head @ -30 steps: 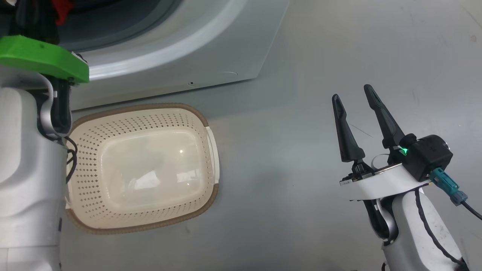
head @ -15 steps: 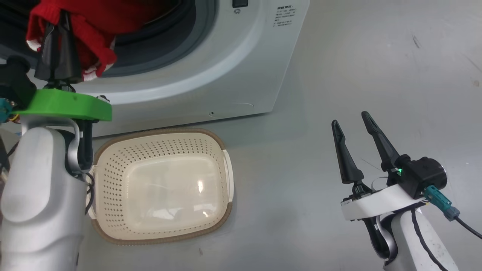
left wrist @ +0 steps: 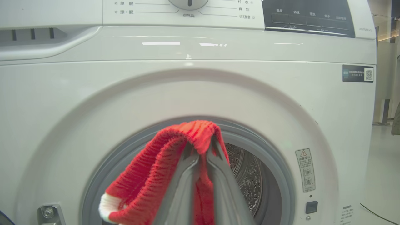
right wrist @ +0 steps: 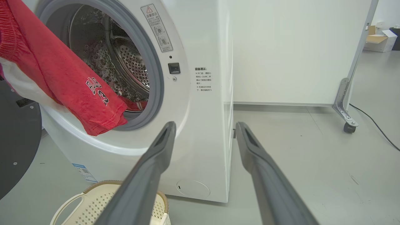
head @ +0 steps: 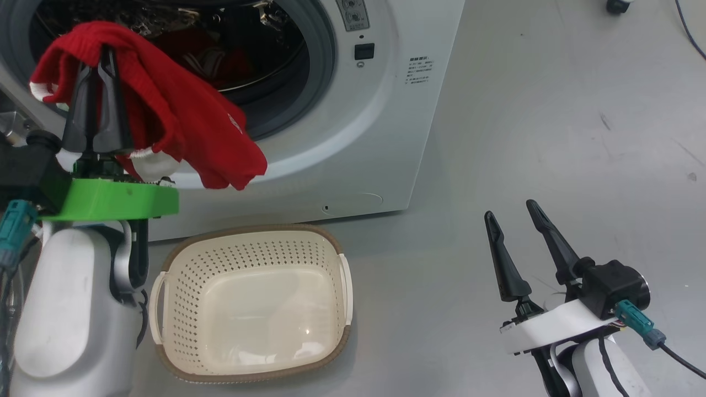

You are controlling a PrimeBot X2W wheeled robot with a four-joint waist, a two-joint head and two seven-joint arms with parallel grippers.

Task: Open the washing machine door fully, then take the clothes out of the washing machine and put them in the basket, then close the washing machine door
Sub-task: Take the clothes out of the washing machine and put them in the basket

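Note:
My left gripper [head: 102, 55] is shut on the clothes [head: 182, 127], a red jersey with white trim. It hangs in front of the white washing machine [head: 380, 138], above and behind the cream basket [head: 253, 234], which holds nothing. In the left wrist view the fingers [left wrist: 201, 150] pinch a fold of the clothes [left wrist: 147, 175] before the drum opening. More red fabric [right wrist: 135, 105] lies in the steel drum. A dark rounded shape [right wrist: 15, 147] at the left edge looks like the swung-open washing machine door. My right gripper [head: 510, 210] stands open over bare floor on the right, fingertips apart [right wrist: 205, 125].
Grey floor stretches right of the machine. A white partition on a castor foot [right wrist: 345, 118] stands behind, with a black cable [right wrist: 375, 125] trailing on the floor and a cardboard box [right wrist: 379, 40] far back.
The head camera has tilted up, bringing the drum opening into view. My left gripper has drawn the red clothes clear of the opening. The right gripper stays open.

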